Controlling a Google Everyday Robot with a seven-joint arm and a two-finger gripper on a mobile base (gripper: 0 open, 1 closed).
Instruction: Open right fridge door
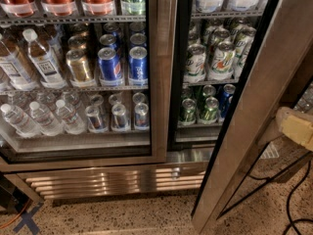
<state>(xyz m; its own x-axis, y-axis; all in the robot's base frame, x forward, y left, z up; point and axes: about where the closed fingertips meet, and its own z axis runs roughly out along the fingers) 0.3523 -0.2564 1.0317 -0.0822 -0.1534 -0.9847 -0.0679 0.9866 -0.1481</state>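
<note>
The right fridge door (pixel 254 106) stands swung open. Its wide brushed steel frame runs slantwise from the top right down to the floor at the bottom middle, with the black inner rim on its left side. My gripper (pixel 297 127), cream-coloured, is at the far right edge, just behind the door's steel frame at about mid-height. The open right compartment (pixel 210 67) shows shelves of green and white cans.
The left fridge door (pixel 78 72) is shut, with water bottles, gold and blue cans behind its glass. A steel vent grille (pixel 117 180) runs along the fridge's base. Black cables (pixel 293 199) lie on the speckled floor at the lower right.
</note>
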